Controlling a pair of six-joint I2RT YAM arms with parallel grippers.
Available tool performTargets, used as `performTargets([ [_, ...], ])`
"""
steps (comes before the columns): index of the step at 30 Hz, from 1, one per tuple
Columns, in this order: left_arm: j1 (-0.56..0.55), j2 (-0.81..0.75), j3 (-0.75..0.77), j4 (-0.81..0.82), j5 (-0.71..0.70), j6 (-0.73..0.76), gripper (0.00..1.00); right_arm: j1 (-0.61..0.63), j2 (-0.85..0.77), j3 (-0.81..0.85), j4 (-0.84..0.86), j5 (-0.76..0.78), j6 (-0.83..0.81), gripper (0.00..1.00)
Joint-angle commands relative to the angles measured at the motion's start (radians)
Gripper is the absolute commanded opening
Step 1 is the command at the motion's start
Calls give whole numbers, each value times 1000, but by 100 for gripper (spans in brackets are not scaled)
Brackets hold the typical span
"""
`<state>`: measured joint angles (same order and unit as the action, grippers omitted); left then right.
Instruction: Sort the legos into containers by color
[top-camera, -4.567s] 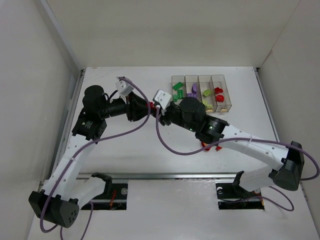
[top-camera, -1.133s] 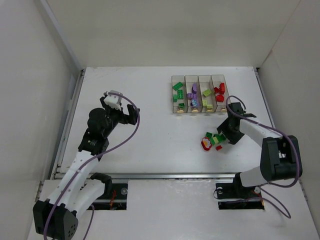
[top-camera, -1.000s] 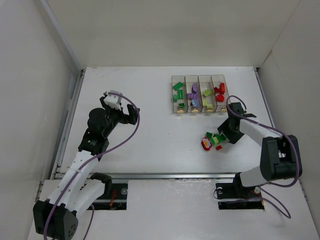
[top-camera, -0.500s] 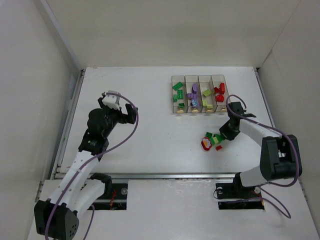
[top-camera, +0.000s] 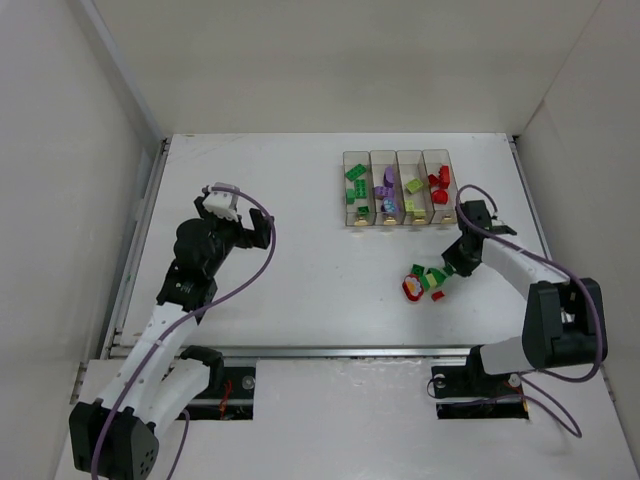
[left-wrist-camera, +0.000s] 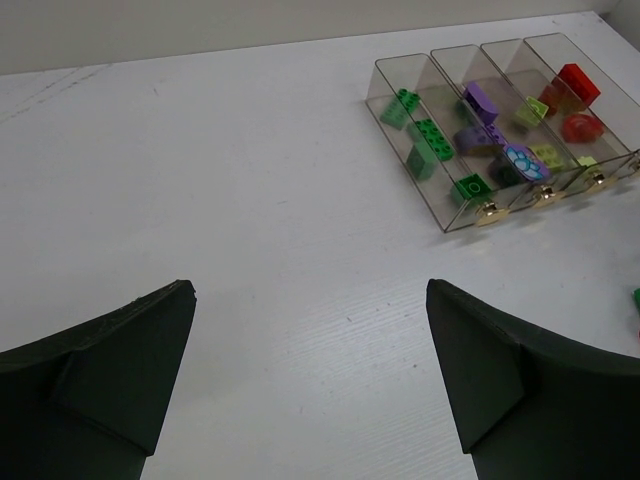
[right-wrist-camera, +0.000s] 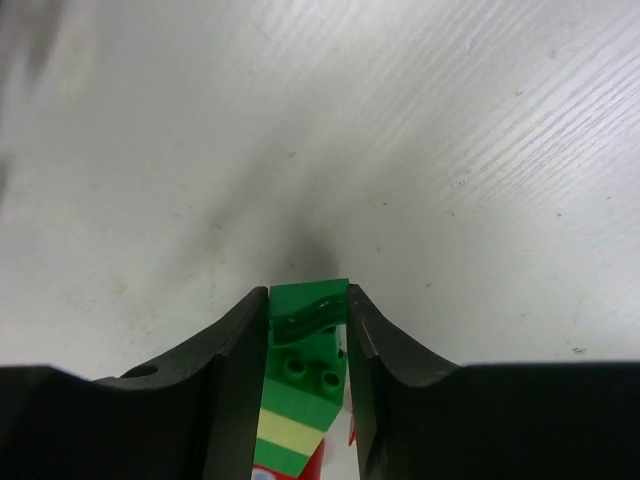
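Only our right wrist view shows the right claw (right-wrist-camera: 308, 300) pinching a green lego (right-wrist-camera: 306, 342) at lower centre. From above, that claw merely sits at the loose legos (top-camera: 425, 282), right of centre. Our left wrist view shows the left claw (left-wrist-camera: 308, 295) spread wide, with the containers (left-wrist-camera: 408, 68) upper right, bricks grouped by colour. The table (top-camera: 300, 190) is white and the walls (top-camera: 330, 60) are pale.

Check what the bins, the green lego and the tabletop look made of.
Bins: clear hard plastic, likely acrylic; see-through walls with glare, contents visible.
Green lego: moulded plastic, smooth with a slight sheen; crisp studs, uniform colour.
Tabletop: white, matte, fine parallel grain lines; painted wood or laminate, can't tell which.
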<state>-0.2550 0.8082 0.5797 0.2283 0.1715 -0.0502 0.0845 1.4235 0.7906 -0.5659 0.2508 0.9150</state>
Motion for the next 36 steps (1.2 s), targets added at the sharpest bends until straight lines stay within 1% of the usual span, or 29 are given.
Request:
performTargets([
  [1,3,-12,-7,63,-6,6,100,-5,-87,110,-34,85,-5,6],
  [3,3,-3,-7,63,-6,6,100,23,-116,191,-34,146,-45,2],
  [5,3,-3,-7,63,-6,15,100,58,-136,243,-34,192,-99,0],
  [6,3,8,-7,63,-6,15,100,98,-146,268,-25,227,-116,0],
  [10,13,46,17,31,-6,35,100,176,-85,408,35,258,-212,0],
  [11,13,55,26,31,-6,35,100,176,-31,438,20,258,-223,0],
  [13,13,75,60,6,3,44,100,176,23,496,-43,268,-212,0],
  [14,13,89,71,-6,3,44,100,176,56,531,-122,268,-193,0],
  [15,13,89,80,-6,17,44,100,176,57,532,-156,268,-139,5],
  [16,13,98,89,-6,17,56,100,144,57,512,-179,259,-116,31],
  [17,13,98,89,-6,17,56,100,124,26,433,-189,258,-93,46],
  [18,13,98,89,-6,17,56,100,98,-42,380,-174,245,-56,58],
  [19,13,98,89,-6,17,56,100,66,-82,327,-149,199,-56,72],
  [20,13,98,89,3,8,56,100,-4,-139,233,-103,161,-56,78],
  [22,13,98,80,12,8,56,100,-83,-152,179,-91,67,-118,80],
  [23,13,98,80,13,20,56,100,-118,-138,168,-106,-15,-145,82],
  [24,13,98,80,22,20,56,100,-176,-118,158,-106,-59,-183,82],
  [25,13,88,80,22,20,56,100,-189,-62,157,-120,-94,-268,82],
  [26,13,79,71,22,20,56,100,-189,-26,168,-132,-111,-301,82],
  [27,13,63,71,31,20,67,100,-189,10,179,-149,-111,-327,82],
  [28,13,54,71,31,11,67,100,-189,75,199,-176,-111,-344,80],
  [29,13,54,59,31,-4,78,100,-189,98,199,-177,-111,-376,75],
  [31,13,17,33,45,-16,78,100,-189,114,208,-167,-111,-398,70],
  [36,13,-15,0,45,-26,78,100,-189,126,196,-167,-79,-511,68],
])
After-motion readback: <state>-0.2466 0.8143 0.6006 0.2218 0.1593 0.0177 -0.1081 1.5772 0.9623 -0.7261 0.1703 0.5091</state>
